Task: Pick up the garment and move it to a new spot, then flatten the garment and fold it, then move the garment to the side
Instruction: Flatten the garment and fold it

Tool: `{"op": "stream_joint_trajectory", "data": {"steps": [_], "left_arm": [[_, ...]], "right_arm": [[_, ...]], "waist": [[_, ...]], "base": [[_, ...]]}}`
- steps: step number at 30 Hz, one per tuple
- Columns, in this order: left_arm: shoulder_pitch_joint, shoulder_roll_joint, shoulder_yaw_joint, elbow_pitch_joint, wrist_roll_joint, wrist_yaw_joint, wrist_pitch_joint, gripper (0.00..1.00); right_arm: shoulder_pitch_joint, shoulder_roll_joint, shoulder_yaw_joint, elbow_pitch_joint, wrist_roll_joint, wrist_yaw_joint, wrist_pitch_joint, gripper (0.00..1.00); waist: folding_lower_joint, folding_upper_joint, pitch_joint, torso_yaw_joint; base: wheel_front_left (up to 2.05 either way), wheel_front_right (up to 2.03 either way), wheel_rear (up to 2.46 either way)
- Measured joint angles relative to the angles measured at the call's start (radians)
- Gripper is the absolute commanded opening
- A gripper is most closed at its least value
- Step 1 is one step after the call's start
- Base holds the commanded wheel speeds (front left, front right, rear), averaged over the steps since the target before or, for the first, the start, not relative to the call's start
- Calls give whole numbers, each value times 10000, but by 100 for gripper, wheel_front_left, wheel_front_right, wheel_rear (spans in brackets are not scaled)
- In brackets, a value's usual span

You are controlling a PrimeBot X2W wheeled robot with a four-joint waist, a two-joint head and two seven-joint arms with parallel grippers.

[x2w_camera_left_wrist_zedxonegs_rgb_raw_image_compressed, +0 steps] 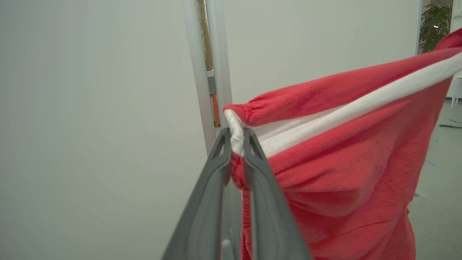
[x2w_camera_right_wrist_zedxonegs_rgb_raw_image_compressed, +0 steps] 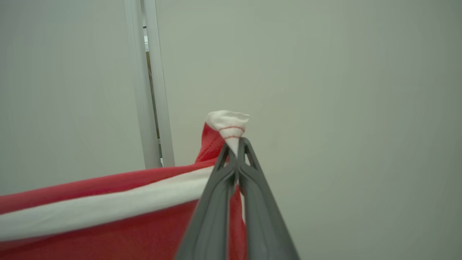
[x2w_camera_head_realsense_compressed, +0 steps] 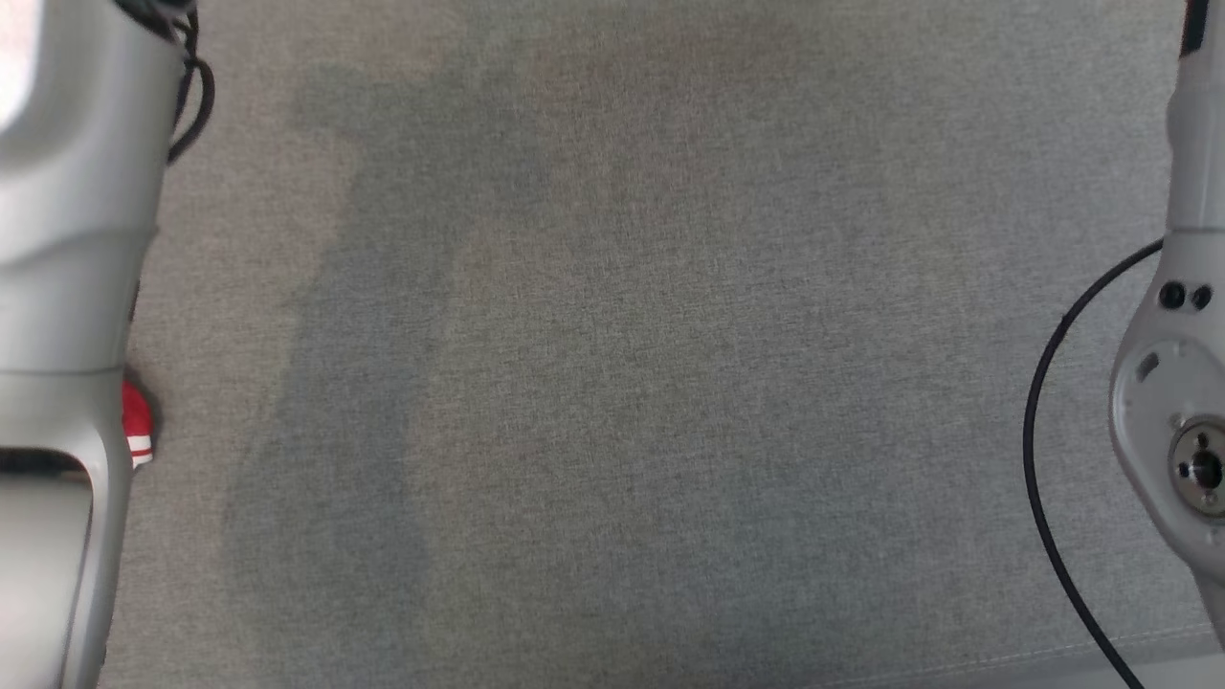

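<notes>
Left gripper (x2w_camera_left_wrist_zedxonegs_rgb_raw_image_compressed: pixel 237 135) pinches the red garment's (x2w_camera_left_wrist_zedxonegs_rgb_raw_image_compressed: pixel 343 173) white-banded edge before a pale wall (x2w_camera_left_wrist_zedxonegs_rgb_raw_image_compressed: pixel 90 108).

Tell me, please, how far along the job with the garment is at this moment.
Done: the red fleece garment with a white stripe is lifted, with the left gripper and the right gripper each shut on its white trim. In hand: it hangs stretched between them, off the grey woven surface. Left: laying it down, flattening, folding, moving it aside.

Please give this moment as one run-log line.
left gripper: shut on red-and-white fleece garment; right gripper: shut on garment; garment: stretched between both
</notes>
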Motion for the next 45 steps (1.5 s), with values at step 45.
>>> {"op": "stream_joint_trajectory", "data": {"steps": [45], "left_arm": [[8581,130,-571,-577,1003,-385,-1906,0]], "right_arm": [[6427,-207,2121,3367,1578,0,-393,0]], "waist": [[-2,0,-1774,-55]], "base": [[0,0,0]]}}
